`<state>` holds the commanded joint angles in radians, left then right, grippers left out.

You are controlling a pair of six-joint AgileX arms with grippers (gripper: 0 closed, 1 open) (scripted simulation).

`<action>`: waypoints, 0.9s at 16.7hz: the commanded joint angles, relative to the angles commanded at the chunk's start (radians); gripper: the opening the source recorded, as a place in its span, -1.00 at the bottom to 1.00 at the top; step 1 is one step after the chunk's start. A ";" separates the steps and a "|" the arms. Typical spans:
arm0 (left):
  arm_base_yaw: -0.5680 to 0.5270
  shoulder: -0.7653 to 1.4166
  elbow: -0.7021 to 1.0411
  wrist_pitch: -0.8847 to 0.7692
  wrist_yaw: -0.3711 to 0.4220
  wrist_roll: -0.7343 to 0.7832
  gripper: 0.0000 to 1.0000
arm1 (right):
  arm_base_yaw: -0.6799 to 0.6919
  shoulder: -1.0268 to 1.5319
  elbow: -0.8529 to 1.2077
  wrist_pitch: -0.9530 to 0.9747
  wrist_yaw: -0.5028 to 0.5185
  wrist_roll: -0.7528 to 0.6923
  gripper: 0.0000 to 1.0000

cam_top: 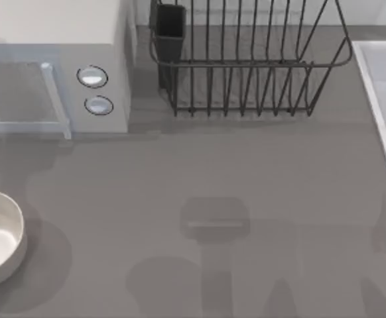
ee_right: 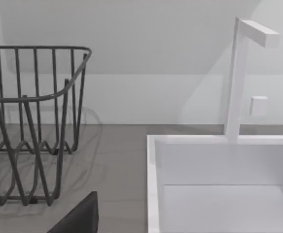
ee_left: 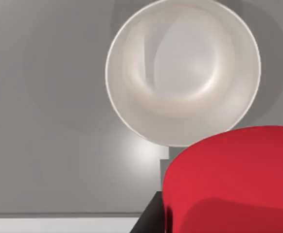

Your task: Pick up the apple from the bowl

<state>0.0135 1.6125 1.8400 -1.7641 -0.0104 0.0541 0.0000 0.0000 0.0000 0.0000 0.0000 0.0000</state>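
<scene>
The white bowl (cam_top: 7,255) stands at the table's left edge in the top view. From the left wrist view I look straight down into the bowl (ee_left: 132,121), and its pale inside holds nothing. The red apple (ee_left: 234,165) hangs large and close to that camera, lifted well above the bowl's rim. My left gripper (ee_left: 219,213) is shut on the apple, and one dark finger (ee_left: 150,219) shows beside it. A dark part of my right gripper (ee_right: 78,216) shows low in the right wrist view, over the table between the rack and the sink.
A white microwave (cam_top: 54,66) stands at the back left. A black wire dish rack (cam_top: 246,66) with a dark cup holder (cam_top: 170,30) is at the back middle. A white sink (cam_top: 385,99) with its faucet (ee_right: 236,77) runs along the right side.
</scene>
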 joint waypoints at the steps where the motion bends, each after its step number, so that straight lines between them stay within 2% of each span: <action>1: 0.005 0.003 -0.003 0.002 -0.001 0.002 -1.00 | 0.000 0.000 0.000 0.000 0.000 0.000 1.00; 5: -0.067 0.041 -0.021 0.049 0.001 -0.069 -1.00 | 0.000 0.000 0.000 0.000 0.000 0.000 1.00; 12: -0.454 0.192 -0.135 0.294 0.009 -0.470 -1.00 | 0.000 0.000 0.000 0.000 0.000 0.000 1.00; 15: -0.544 0.230 -0.174 0.370 0.011 -0.560 -1.00 | 0.000 0.000 0.000 0.000 0.000 0.000 1.00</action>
<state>-0.5303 1.8426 1.6661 -1.3943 0.0003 -0.5059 0.0000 0.0000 0.0000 0.0000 0.0000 0.0000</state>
